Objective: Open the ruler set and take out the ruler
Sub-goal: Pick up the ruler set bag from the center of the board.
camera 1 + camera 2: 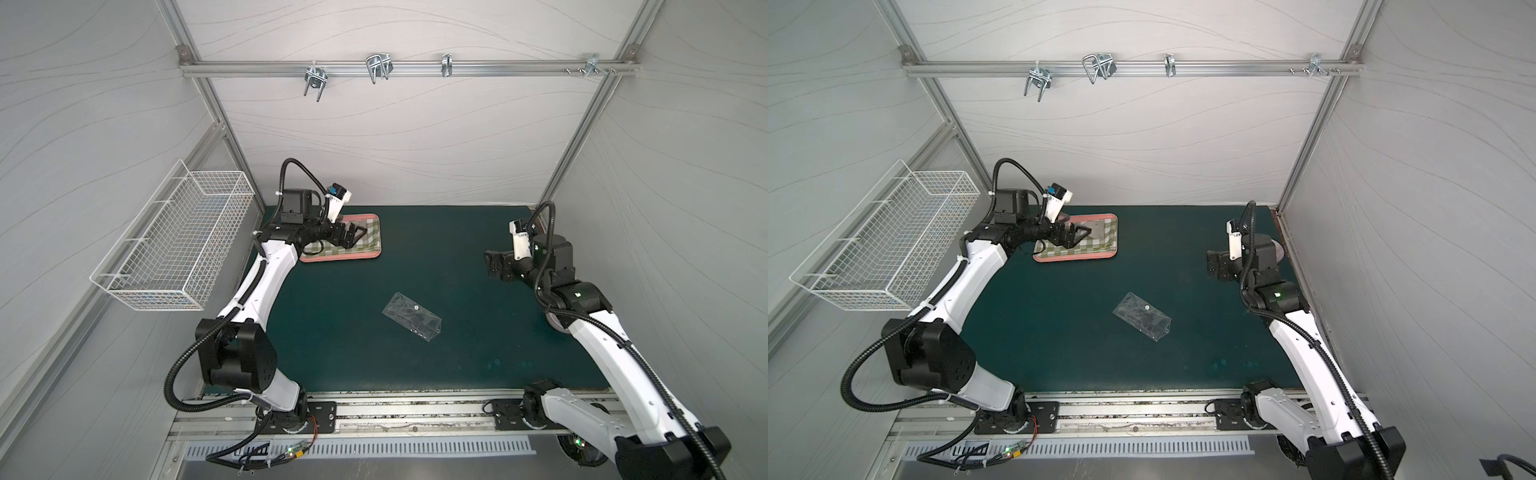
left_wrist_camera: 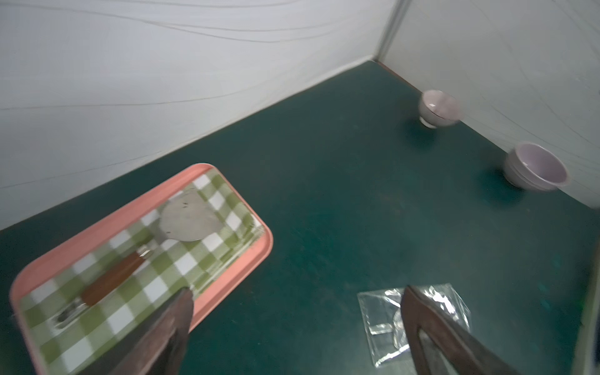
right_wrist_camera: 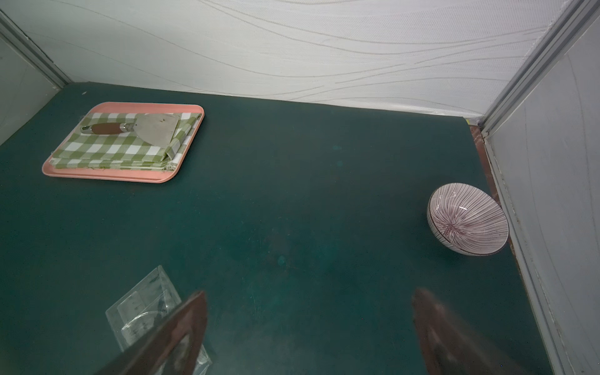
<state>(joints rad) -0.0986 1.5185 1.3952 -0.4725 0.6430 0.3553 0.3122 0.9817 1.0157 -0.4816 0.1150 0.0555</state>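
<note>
The green worktop [image 1: 457, 257] is mostly bare, which leaves both arms room to move. A wire basket [image 1: 174, 237] hangs on the wall beyond the left edge, out of the way. The left arm [image 1: 266, 274] reaches toward the far left corner and the right arm [image 1: 598, 345] stands by the right edge, both raised off the surface, so neither crowds the middle. The left fingers [image 2: 168, 334] are spread wide with nothing between them, and so are the right fingers [image 3: 177, 334], apparently ready to come down on something flat. A pink tray [image 3: 107, 178] sits in the far left corner with a folded checked cloth [image 3: 113, 149] and a scraper [image 3: 156, 126] on top. A bowl [image 2: 440, 107] and a second bowl [image 2: 535, 167] stand along the right edge. All of these seem set aside, well apart from the task. The ruler set [image 1: 411, 318] lies flat and askew near the middle of the worktop, between the arms and touched by neither. That placement suits one arm pinning it while the other opens it. Its white button [image 1: 416, 307] faces up and looks fastened, so opening has not yet begun.
</note>
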